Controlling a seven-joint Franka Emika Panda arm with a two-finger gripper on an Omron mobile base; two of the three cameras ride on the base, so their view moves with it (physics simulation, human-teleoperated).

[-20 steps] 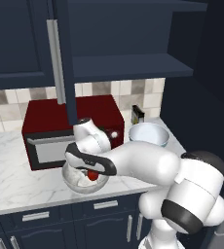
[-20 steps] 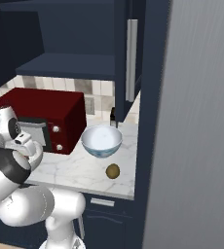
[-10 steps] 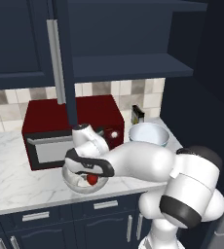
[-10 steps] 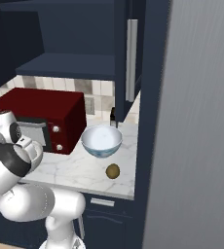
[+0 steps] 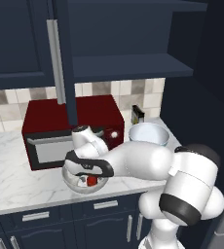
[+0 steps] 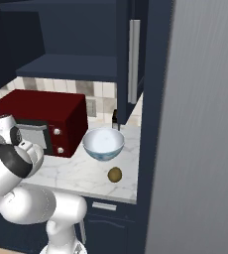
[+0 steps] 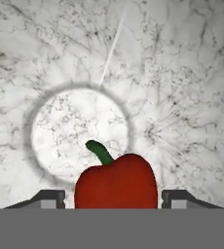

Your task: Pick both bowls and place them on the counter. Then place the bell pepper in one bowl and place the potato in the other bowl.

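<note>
Step in hand: release of bell pepper (image 7: 116, 182) into marbled bowl (image 5: 84, 184).

Position. The hand (image 5: 87, 179) sits low inside the marbled bowl, on the worktop (image 5: 16, 180) in front of the red microwave (image 5: 72, 127). In the hand view the pepper lies between the two dark fingertips (image 7: 48, 198) with the bowl's pale round floor behind it, stem pointing toward the bowl's centre. In the left base view it shows as a small red spot in the bowl, under the hand.

Hand state. Fingertips stand apart, and a gap shows between each one and the pepper's sides. I judge the grip is off or coming off; whether the pepper already rests on the bowl floor I cannot tell.

Other items. Blue-patterned bowl (image 6: 103, 143) stands on the worktop right of the microwave. Potato (image 6: 115, 174) lies just in front of it, near the worktop edge, apart from the bowl.

How to do this well (judgement):
- Open fully before lifting, so neither fingertip drags the pepper.
- Withdraw straight up along the hand's axis; the bowl wall is close, and a sideways move could tip or slide the bowl.
- Clear the rim before swinging right toward the potato.
- Risk: the shiny, rounded pepper may roll on the curved floor; harmless if it stays inside.
</note>
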